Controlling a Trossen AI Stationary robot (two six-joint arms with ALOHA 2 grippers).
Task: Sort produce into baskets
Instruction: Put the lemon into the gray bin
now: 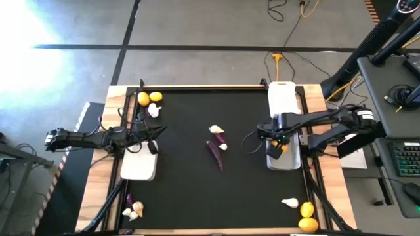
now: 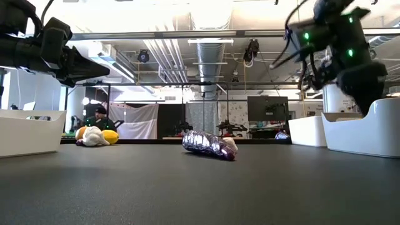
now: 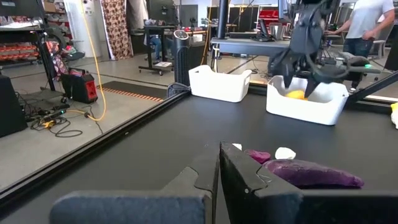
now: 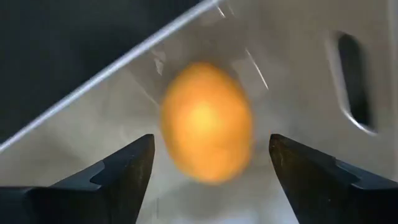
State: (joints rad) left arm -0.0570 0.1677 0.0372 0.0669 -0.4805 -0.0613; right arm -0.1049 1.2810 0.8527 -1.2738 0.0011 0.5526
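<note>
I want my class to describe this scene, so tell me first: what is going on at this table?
A two-armed robot is sorting produce into white baskets. The right gripper hangs open over the basket on the right, with an orange just below its spread fingers, inside that basket. The left gripper is shut and empty, waiting by the left basket. A long purple piece and garlic bulbs lie mid-table. Lemons and more garlic sit near the table's corners.
</note>
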